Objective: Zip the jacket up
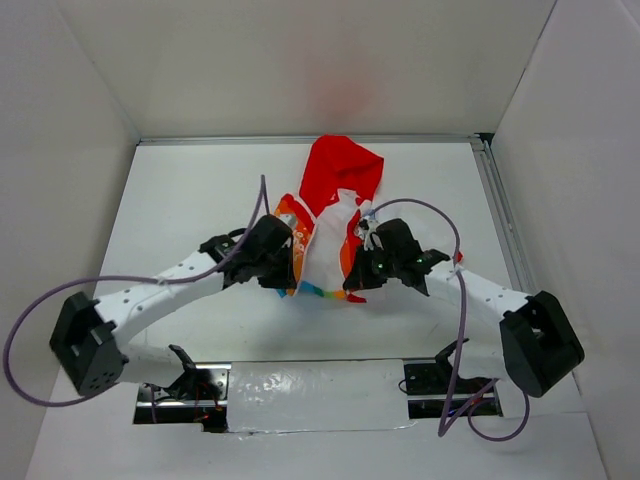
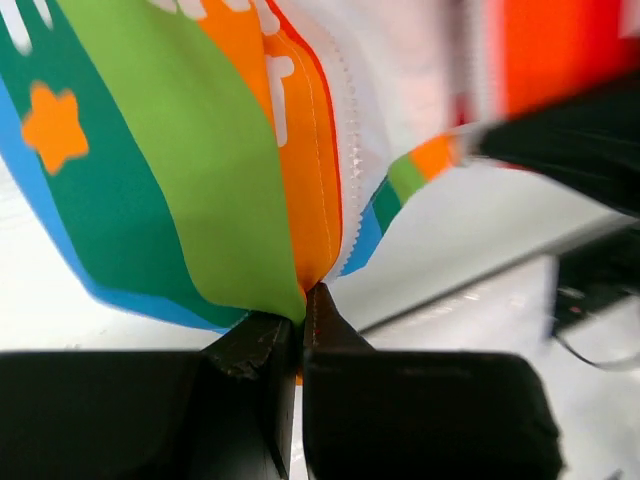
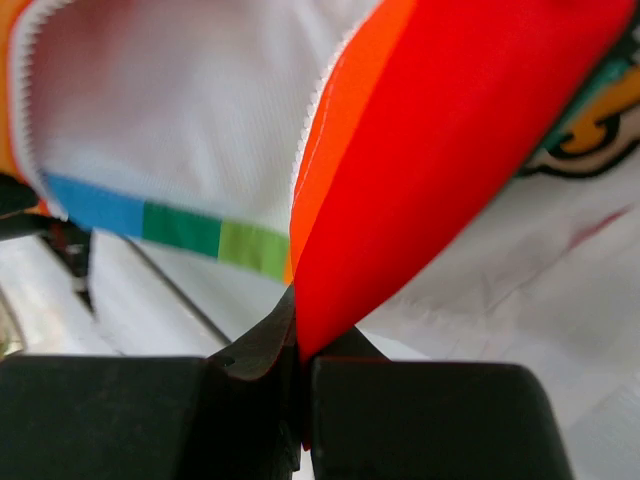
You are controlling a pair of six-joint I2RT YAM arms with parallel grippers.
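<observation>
Left end effector (image 2: 303,305) was closed tight on the lower edge of the jacket (image 1: 335,215), pinching the orange and green striped panel just beside the white zipper teeth (image 2: 350,180); right end effector (image 3: 297,335) was likewise clamped on the red-orange edge of the opposite front panel. Jacket lay open near the middle of the table (image 1: 190,200), white lining (image 1: 325,245) showing between the fronts, red hood (image 1: 345,165) toward 12 o'clock, left grip at its 7 o'clock, right grip at its 5 o'clock.

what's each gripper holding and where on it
The jacket: left gripper pinches the bottom of the orange-green front panel, right gripper the bottom of the red panel.
</observation>
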